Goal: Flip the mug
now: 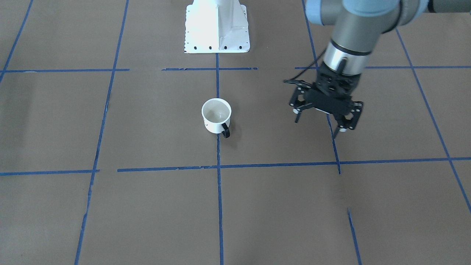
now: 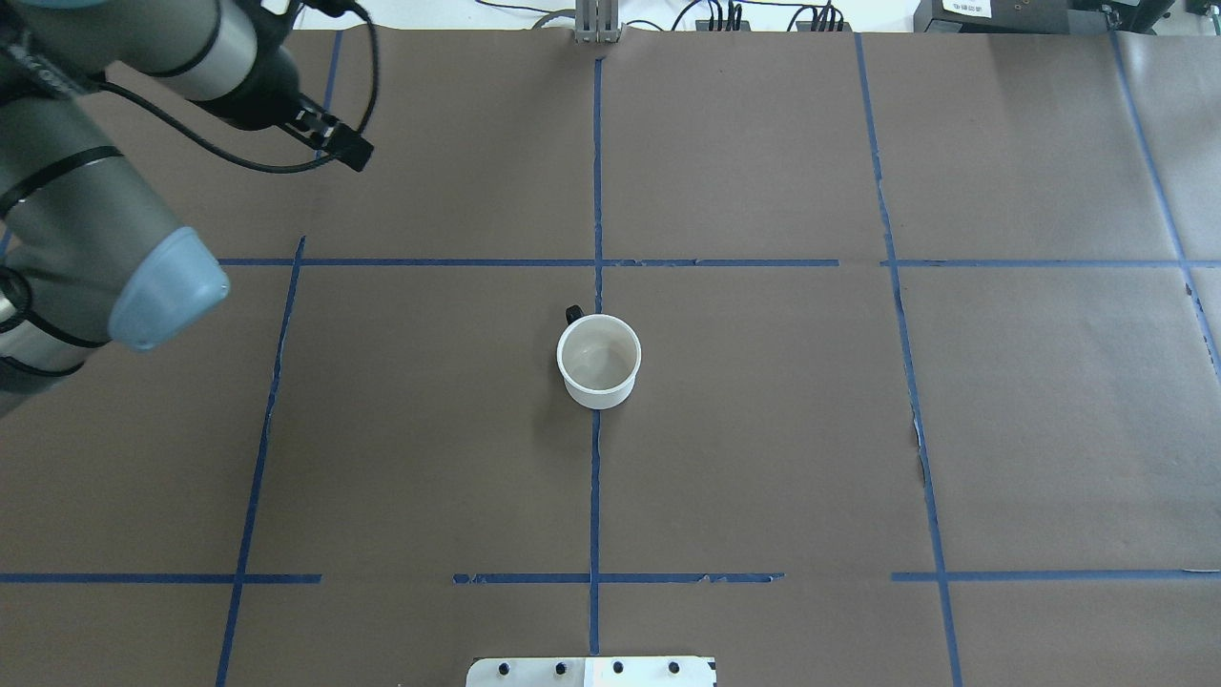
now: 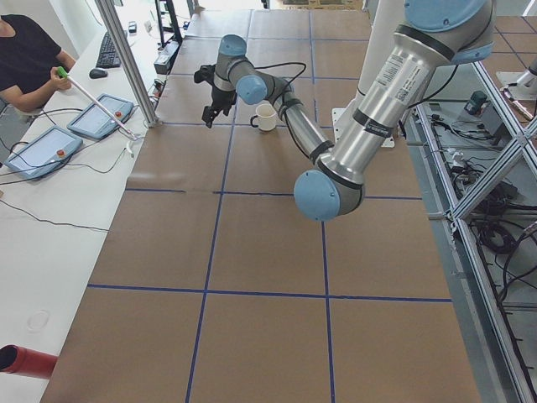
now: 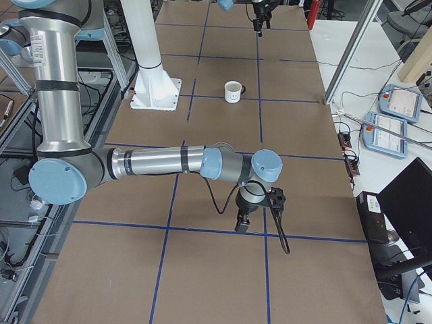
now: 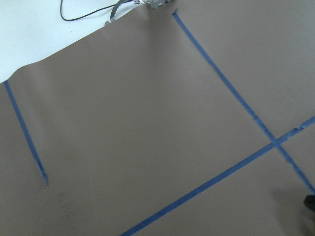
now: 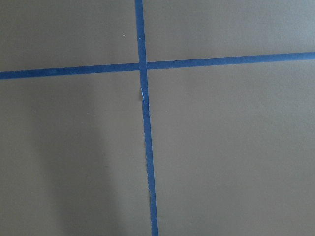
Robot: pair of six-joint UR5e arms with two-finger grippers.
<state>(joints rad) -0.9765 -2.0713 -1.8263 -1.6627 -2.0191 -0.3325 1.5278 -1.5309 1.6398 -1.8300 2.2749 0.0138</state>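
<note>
The white mug [image 1: 216,116] stands upright at the table's middle, its mouth up and its black handle [image 1: 225,130] pointing away from the robot. It also shows in the overhead view [image 2: 598,360] and in both side views [image 3: 266,117] [image 4: 233,91], with its plain white side visible from the right. My left gripper [image 1: 317,127] hangs open and empty above the paper, well to the mug's side and apart from it. My right gripper [image 4: 246,219] shows only in the exterior right view, low over the table far from the mug; it is open.
Brown paper with a grid of blue tape lines [image 2: 596,191] covers the table. The robot's white base plate [image 1: 217,33] sits behind the mug. An operator [image 3: 25,59] and teach pendants [image 3: 101,117] are on a side table beyond the paper's edge.
</note>
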